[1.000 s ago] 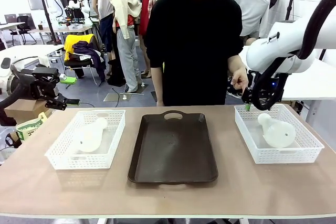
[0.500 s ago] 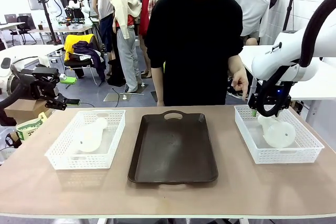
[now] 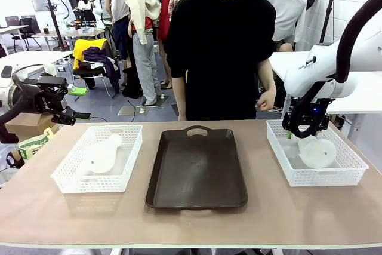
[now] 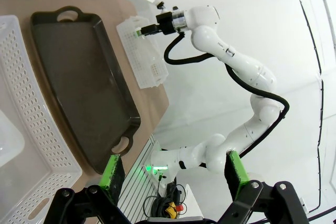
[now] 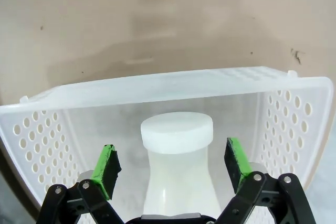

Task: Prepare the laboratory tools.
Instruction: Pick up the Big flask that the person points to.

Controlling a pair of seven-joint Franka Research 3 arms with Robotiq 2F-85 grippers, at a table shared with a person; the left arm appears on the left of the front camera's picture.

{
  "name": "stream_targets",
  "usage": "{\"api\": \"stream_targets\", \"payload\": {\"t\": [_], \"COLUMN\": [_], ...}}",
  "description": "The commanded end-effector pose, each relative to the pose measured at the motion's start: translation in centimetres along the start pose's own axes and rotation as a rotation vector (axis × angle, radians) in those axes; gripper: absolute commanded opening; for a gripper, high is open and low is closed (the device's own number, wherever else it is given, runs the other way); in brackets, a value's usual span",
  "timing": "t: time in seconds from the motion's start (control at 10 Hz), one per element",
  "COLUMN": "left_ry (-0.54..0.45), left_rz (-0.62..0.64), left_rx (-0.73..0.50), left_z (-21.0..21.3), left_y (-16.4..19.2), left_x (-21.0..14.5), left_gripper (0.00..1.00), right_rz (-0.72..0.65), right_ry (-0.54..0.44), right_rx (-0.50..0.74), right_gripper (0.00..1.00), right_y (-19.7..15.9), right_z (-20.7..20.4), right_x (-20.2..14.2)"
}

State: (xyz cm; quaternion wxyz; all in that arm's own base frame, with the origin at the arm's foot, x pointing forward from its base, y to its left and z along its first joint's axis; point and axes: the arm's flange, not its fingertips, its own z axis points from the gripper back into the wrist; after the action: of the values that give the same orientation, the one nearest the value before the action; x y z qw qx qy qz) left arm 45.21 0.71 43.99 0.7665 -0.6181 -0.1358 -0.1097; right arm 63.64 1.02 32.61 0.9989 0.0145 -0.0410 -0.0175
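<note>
One whitish conical flask (image 3: 102, 154) lies on its side in the left white basket (image 3: 71, 174). The other flask (image 3: 319, 151) lies in the right basket (image 3: 280, 147). My right gripper (image 3: 299, 135) hangs open over the neck end of that flask. In the right wrist view its green pads (image 5: 106, 167) stand either side of the flask's capped neck (image 5: 177, 131), apart from it. My left gripper (image 3: 70, 110) is open off the table's left edge, clear of the left basket; it holds nothing (image 4: 173, 171).
A dark brown tray (image 3: 197, 168) with handles lies between the baskets. A person stands at the far side, a hand (image 3: 267, 98) hanging near the right basket's far corner. The right basket's wall (image 5: 157, 90) surrounds the flask closely.
My right gripper has moved right and down into the right basket, over the flask's neck. The person's hand has drawn back a little. The left arm is still.
</note>
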Motion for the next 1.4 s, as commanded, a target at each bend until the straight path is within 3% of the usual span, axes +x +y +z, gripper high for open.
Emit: {"api": "stream_targets", "payload": {"t": [0.0, 0.5, 0.6, 1.3], "left_ry": [-0.003, -0.003, -0.003, -0.003], "left_rz": [-0.004, -0.004, -0.004, -0.004], "left_rx": [-0.01, -0.01, -0.01, -0.01], "left_z": [0.1, 0.1, 0.1, 0.1], "left_y": [-0.2, -0.2, -0.2, -0.2], "left_x": [0.0, 0.0, 0.0, 0.0], "left_gripper": [1.0, 1.0, 1.0, 1.0], "right_rz": [-0.005, -0.023, -0.016, 0.0], "right_ry": [-0.021, 0.023, 0.04, 0.02], "right_rx": [-0.056, -0.098, -0.101, -0.063], "right_gripper": [0.91, 0.09, 0.0, 0.0], "right_y": [0.1, 0.1, 0.2, 0.0], "right_z": [0.9, 0.4, -0.3, 1.0], "right_x": [0.7, 0.6, 0.6, 0.4]}}
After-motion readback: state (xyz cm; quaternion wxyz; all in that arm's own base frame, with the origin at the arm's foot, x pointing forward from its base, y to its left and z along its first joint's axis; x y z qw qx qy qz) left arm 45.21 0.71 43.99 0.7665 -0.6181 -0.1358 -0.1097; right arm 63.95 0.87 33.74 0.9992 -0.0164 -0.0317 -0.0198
